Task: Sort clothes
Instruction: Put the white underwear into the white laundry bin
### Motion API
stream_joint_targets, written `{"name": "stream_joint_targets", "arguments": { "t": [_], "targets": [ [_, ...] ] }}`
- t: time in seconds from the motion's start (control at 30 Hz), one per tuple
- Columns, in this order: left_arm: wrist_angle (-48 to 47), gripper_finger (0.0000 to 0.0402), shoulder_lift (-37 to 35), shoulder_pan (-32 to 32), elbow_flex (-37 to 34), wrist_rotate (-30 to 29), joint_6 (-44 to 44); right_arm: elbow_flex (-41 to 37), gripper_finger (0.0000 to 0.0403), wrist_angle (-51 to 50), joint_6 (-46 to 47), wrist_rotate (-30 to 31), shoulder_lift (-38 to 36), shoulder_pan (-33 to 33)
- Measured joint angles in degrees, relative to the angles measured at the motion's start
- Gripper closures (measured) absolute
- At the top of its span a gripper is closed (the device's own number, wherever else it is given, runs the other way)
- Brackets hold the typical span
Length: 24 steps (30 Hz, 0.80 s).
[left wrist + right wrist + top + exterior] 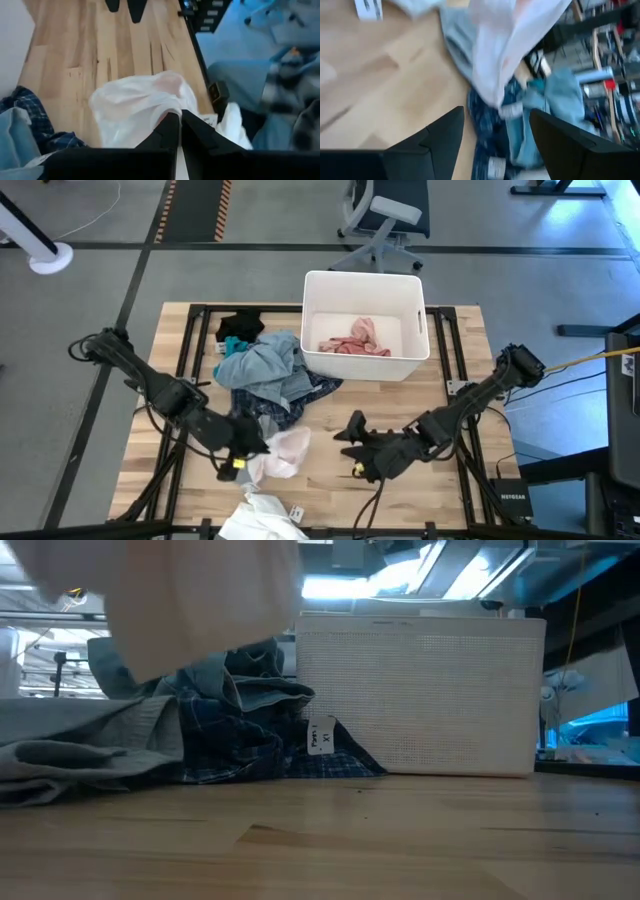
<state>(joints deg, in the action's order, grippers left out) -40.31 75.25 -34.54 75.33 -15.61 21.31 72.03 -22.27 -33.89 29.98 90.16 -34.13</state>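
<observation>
The wooden table (330, 480) carries the white bin (364, 326) at its far side, with one pink garment (356, 340) already inside. Beside the bin lies the unsorted heap: light blue-grey garment (265, 365) on top, dark blue plaid garment (262, 412) beneath, black garment (241, 327) behind. A white garment (262, 515) hangs at the near table edge.

Step in hand: lift of one item from the heap. The left gripper (243, 452) has its fingers pressed together, pinching a pale pink-white garment (137, 107). The cloth drapes forward from the fingertips and, in the low view, hangs clear above the table. The plaid cloth lies just beside these fingers.

The right gripper (352, 442) moves with fingers spread, holding nothing; the raised cloth hangs ahead of its fingertips.

Next move, as a judgement: carry the pinched garment clear of the heap to its destination, likely the bin. Risk: trailing fabric may drag on the plaid cloth.
</observation>
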Motion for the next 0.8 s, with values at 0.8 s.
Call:
{"name": "stream_joint_targets", "arguments": {
  "t": [0.8],
  "targets": [
    [2.4,0.0394,5.3,-0.3,0.0,0.0,-7.1,0.0,0.0157,19.4,-6.6,-28.1,13.1,12.0]
  ]
}}
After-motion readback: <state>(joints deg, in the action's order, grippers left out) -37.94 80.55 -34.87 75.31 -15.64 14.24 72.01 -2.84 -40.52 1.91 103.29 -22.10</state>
